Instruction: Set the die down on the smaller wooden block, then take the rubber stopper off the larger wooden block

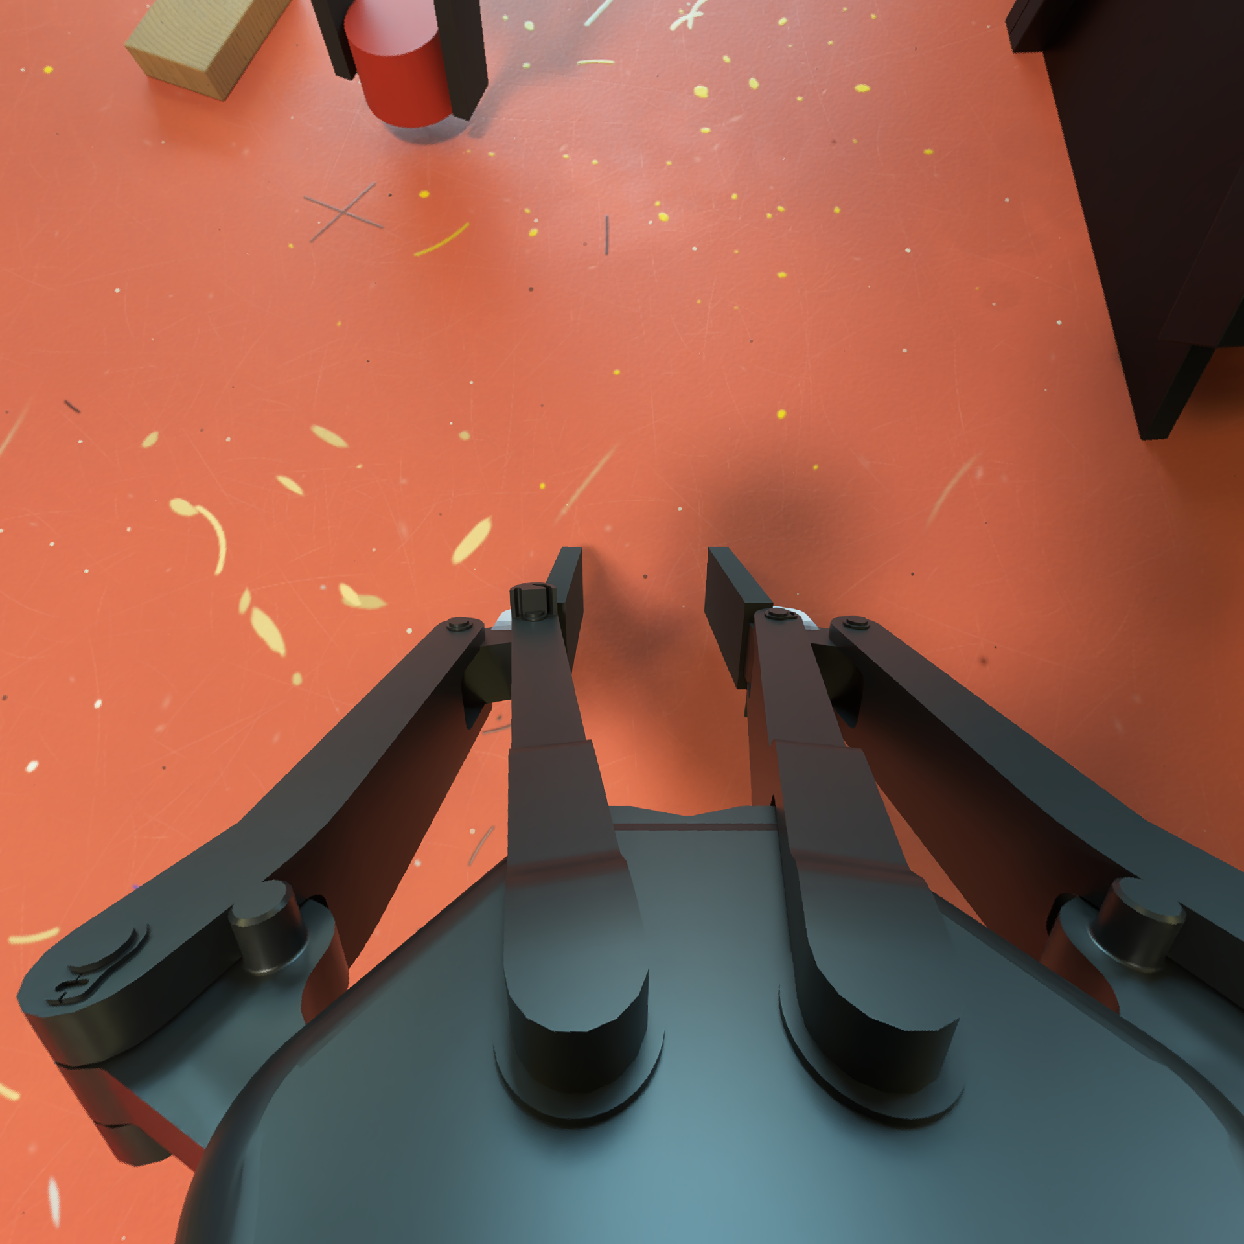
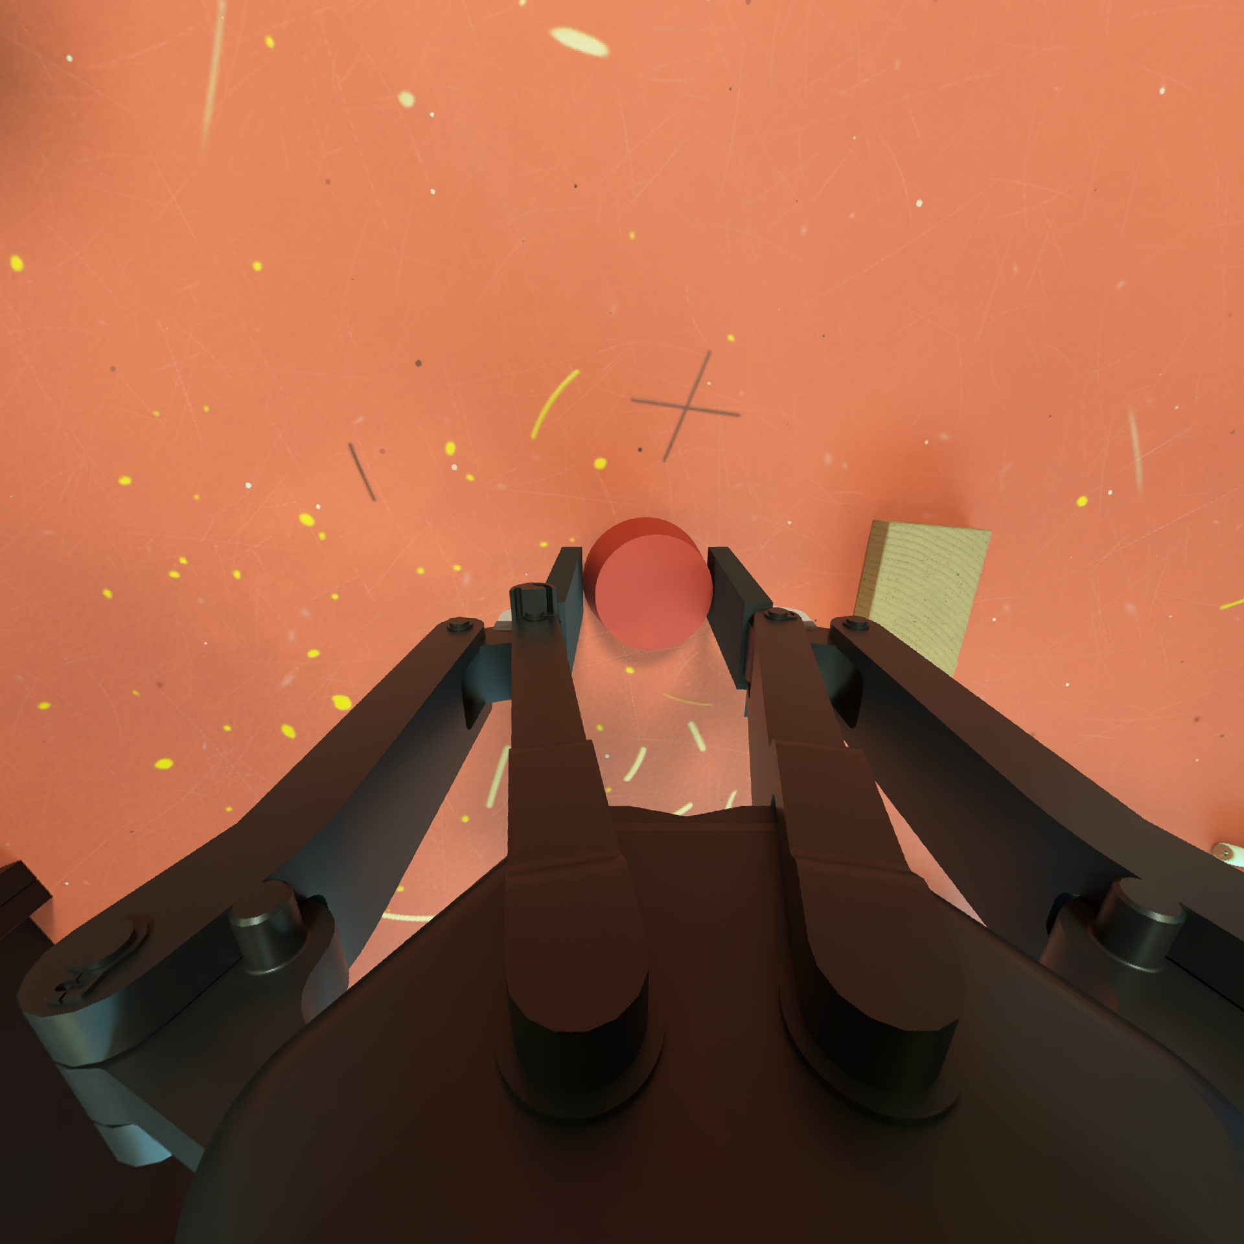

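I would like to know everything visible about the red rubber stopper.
The rubber stopper is a short, plain red cylinder with a flat round top and a matte, smooth surface. It stands upright between the fingers of the right gripper, which press on its two sides. Beneath it a shadow lies on the orange table. It is off the wooden block, which lies beside it, apart.

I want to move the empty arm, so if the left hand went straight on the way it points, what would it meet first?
Most likely the bare table: the left hand holds nothing and nothing lies ahead of its fingers. The stopper and block sit far off to one side.
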Robot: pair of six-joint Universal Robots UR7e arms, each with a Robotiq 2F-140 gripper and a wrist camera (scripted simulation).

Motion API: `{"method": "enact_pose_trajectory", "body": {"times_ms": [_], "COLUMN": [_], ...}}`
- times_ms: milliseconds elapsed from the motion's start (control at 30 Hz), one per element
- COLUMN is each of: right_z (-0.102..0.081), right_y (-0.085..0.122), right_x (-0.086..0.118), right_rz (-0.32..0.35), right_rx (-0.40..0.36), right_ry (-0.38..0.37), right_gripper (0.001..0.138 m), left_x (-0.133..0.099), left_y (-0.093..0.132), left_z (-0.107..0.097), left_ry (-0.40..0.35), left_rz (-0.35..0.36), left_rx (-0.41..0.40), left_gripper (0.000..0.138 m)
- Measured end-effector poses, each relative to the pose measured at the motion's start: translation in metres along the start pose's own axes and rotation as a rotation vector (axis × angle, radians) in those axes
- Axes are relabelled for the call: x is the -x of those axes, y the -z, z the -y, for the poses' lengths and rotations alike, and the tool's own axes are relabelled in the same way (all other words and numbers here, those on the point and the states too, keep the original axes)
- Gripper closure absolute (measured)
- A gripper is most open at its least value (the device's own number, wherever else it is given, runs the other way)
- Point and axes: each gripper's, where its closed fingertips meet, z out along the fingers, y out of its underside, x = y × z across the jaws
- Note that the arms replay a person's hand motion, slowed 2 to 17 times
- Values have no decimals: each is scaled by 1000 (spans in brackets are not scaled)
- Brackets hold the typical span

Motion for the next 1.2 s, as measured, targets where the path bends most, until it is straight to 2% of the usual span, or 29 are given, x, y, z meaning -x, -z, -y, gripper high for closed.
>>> {"method": "enact_pose_trajectory", "body": {"times_ms": [333,533,800,1200], "right_z": [0,0,0,0], "right_y": [-2,-2,-2,-2], "right_x": [-4,-4,-4,-4], "right_rz": [26,36,33,34], "right_rx": [-6,-11,-12,-1], "right_ry": [-30,-35,-34,-17], "right_gripper": [90,90,90,90], "left_x": [-6,-7,-7,-9], "left_y": [-1,-1,-1,0], "left_z": [-1,-2,-1,-1], "left_ry": [-41,-62,-85,-97], "left_rz": [-17,-2,18,11], "left_rx": [20,34,46,48], "left_gripper": [80,80,92,97]}}
